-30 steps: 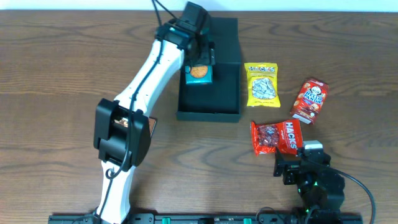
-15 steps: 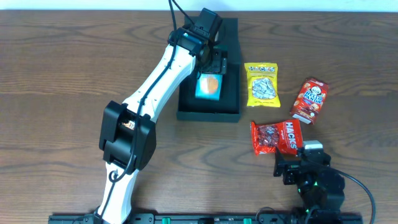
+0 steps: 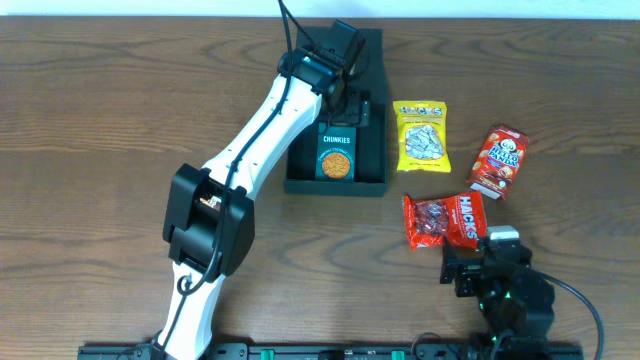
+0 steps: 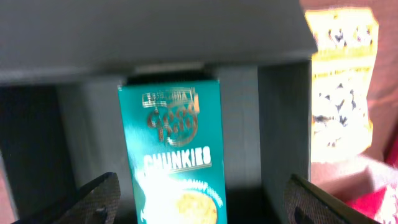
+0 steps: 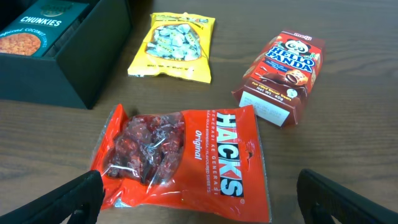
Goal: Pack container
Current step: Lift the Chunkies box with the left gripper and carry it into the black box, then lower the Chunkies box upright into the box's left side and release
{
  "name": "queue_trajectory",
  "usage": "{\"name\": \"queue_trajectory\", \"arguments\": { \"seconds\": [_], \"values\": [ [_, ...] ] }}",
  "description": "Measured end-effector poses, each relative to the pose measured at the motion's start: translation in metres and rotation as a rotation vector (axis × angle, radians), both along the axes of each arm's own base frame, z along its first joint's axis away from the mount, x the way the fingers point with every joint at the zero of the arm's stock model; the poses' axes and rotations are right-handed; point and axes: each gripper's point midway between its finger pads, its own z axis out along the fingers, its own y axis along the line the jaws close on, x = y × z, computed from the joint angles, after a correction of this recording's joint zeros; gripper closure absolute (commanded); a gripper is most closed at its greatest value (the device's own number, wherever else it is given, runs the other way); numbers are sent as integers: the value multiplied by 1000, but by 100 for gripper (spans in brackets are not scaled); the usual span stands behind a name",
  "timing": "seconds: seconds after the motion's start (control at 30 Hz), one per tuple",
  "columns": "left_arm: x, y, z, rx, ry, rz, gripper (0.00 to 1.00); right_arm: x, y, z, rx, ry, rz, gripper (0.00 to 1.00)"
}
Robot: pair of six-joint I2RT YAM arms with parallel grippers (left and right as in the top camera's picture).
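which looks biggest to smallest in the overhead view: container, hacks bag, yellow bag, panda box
1. container, by far
2. hacks bag, only slightly ahead of the next
3. yellow bag
4. panda box

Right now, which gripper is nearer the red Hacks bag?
Right. The right gripper sits just short of the Hacks bag; the left gripper is farther off, over the container by the Chunkies box.

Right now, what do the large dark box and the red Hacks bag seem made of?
Dark grey rectangular container: probably rigid cardboard, matte; straight walls, no shine. Red Hacks candy bag: likely thin plastic film, glossy; wrinkles, glare, clear window showing sweets.
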Motion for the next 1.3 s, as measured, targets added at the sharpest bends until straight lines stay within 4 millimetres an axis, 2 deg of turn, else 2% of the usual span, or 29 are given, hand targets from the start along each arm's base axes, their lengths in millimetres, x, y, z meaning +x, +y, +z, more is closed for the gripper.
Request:
{"name": "queue_trajectory", "arguments": {
  "seconds": [0.13,0.17,0.2,0.3,0.33,0.4,0.7,0.77,0.93,1.0,1.3],
  "values": [
    [5,0,1,7,-27,-4,15,0,0,0,0,0,0,1],
    [5,1,1,12,-29,-5,19,0,0,0,0,0,0,1],
    [5,1,1,15,-30,-9,27,0,0,0,0,0,0,1],
    [3,-3,2,5,-32,-59,74,0,0,0,0,0,0,1],
    [2,-5,2,2,-34,-80,83,0,0,0,0,0,0,1],
    [1,-9,3,0,-42,-112,94,0,0,0,0,0,0,1],
    [-3,-27,1,-14,-64,-176,94,0,0,0,0,0,0,1],
    [-5,-29,-9,-22,-37,-186,94,0,0,0,0,0,0,1],
    [-13,-36,-57,-25,72,-216,94,0,0,0,0,0,0,1],
    [-16,-37,-70,-24,102,-220,94,0,0,0,0,0,0,1],
    [-22,-44,-68,-61,113,-273,94,0,0,0,0,0,0,1]
  ]
}}
